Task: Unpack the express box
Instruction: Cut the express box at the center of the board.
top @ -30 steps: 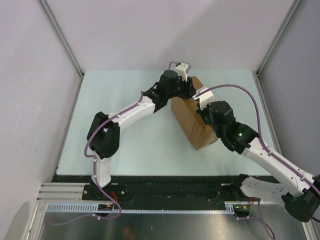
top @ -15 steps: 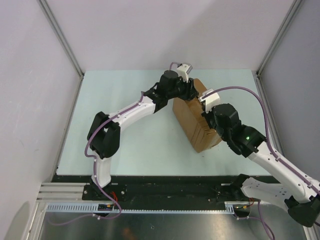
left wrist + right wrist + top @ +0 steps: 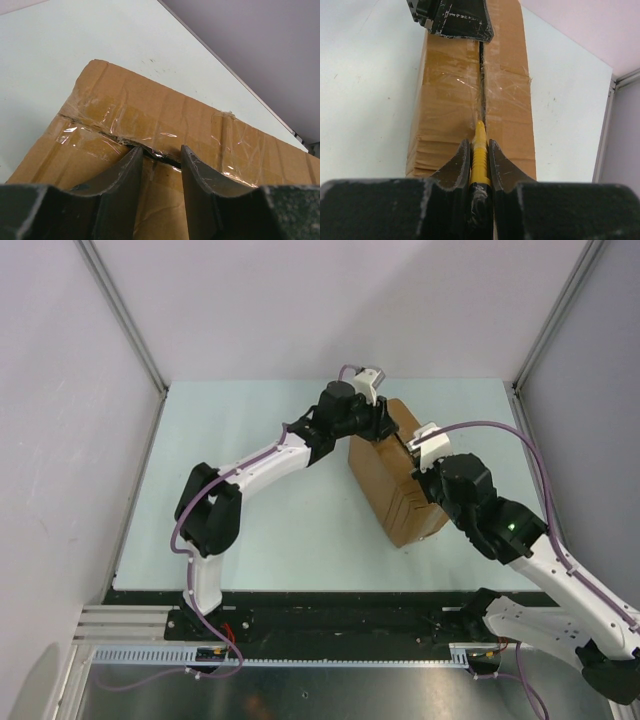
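Observation:
The express box [image 3: 392, 490], a brown taped carton, lies at the right of the middle of the table. My left gripper [image 3: 383, 426] is open, its fingers [image 3: 125, 172] spread and pressed on the box's far end [image 3: 175, 112] at the split tape seam. My right gripper [image 3: 479, 150] is shut on a yellow utility knife [image 3: 479, 142]. The knife's tip sits in the box's top seam [image 3: 481, 75], which shows as a dark slit running from the tip to the left gripper [image 3: 452, 17]. In the top view the right gripper [image 3: 418, 462] is over the box's middle.
The pale green table [image 3: 260, 510] is walled by white panels at the back and sides. A metal corner post [image 3: 607, 120] stands to the right of the box. The black base rail [image 3: 330, 605] runs along the near edge.
My right arm has drawn back towards the near right, bringing the knife along the seam. The box has shifted slightly. The left gripper has stayed on the far end.

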`<state>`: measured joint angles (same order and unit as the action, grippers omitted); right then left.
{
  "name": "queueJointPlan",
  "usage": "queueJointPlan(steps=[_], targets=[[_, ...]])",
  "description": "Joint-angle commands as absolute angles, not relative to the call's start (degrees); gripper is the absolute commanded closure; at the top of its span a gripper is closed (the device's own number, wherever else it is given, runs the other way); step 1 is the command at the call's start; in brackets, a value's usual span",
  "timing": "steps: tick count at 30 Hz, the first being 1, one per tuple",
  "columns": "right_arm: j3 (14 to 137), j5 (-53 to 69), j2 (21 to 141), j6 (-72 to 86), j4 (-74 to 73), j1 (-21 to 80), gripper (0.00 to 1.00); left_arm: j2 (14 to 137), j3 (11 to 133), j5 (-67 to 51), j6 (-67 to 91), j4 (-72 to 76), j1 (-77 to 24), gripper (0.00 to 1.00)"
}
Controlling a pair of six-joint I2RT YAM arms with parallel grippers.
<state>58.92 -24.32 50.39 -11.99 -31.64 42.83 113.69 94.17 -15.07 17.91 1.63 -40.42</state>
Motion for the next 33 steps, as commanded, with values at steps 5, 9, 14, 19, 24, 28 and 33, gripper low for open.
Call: queueJointPlan(steps=[5, 9, 14, 19, 24, 28, 33], targets=[[59.9, -24.9, 52.8, -17.7, -21.5, 43.2, 1.00, 120.1, 89.4, -9.5, 16.2, -13.8, -37.4, 0.57], [60.0, -24.1, 55.2, -20.3, -18.4, 43.3, 1.00, 119.9, 89.5, -9.7, 16.3, -13.8, -37.4, 0.57], [60.0, -23.3, 57.0, -23.6, -15.5, 43.3, 1.00, 119.9, 89.8, -9.8, 16.3, -13.6, -37.4, 0.57], [60.1, -22.8, 59.0, -25.8, -15.7, 43.1, 1.00, 119.8, 89.6, -9.6, 16.0, -13.7, -37.7, 0.57], [60.1, -21.8, 59.9, -26.2, -18.1, 41.9, 1.00, 119.6, 89.6, -9.4, 15.9, -13.7, -37.6, 0.58], [59.9, -24.6, 60.6, -28.6, -19.9, 42.0, 1.00, 119.5, 89.5, -9.2, 15.8, -13.7, -37.7, 0.58], [59.6, -28.7, 59.0, -31.4, -21.2, 42.2, 1.00, 119.6, 89.0, -8.9, 15.5, -13.8, -37.6, 0.58]])
